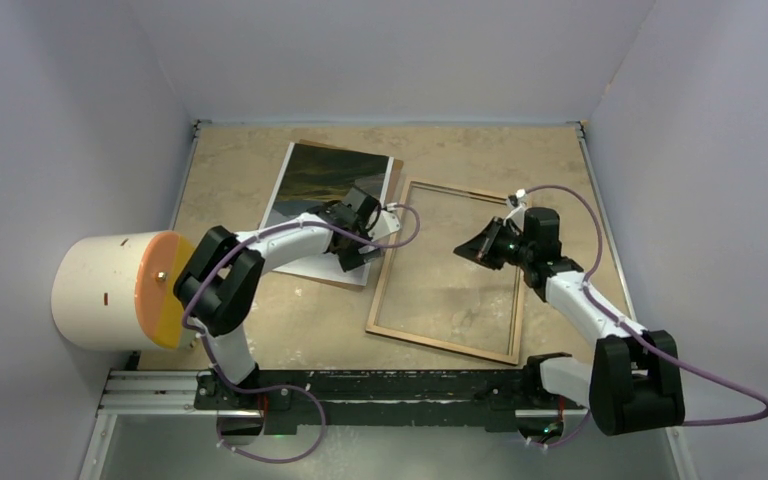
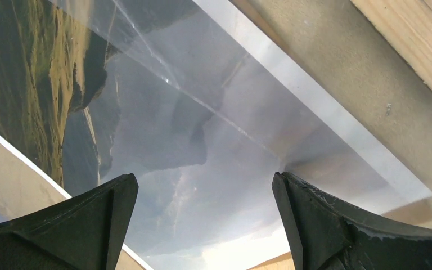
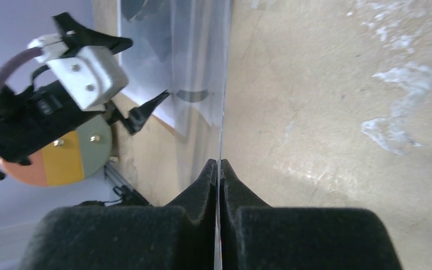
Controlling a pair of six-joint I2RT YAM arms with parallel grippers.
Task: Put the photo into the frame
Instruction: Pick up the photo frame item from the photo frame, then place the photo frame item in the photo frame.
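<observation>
Left of the flat-lying, thin-railed, light-wood rectangular frame, the glossy mountain-landscape photo lies beneath the left gripper, jaws spread wide, while the right gripper above the frame pinches a thin clear pane.

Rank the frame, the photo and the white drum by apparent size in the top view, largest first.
1. The frame.
2. The photo and the white drum: too close to rank, the photo being partly hidden by the left arm.
</observation>
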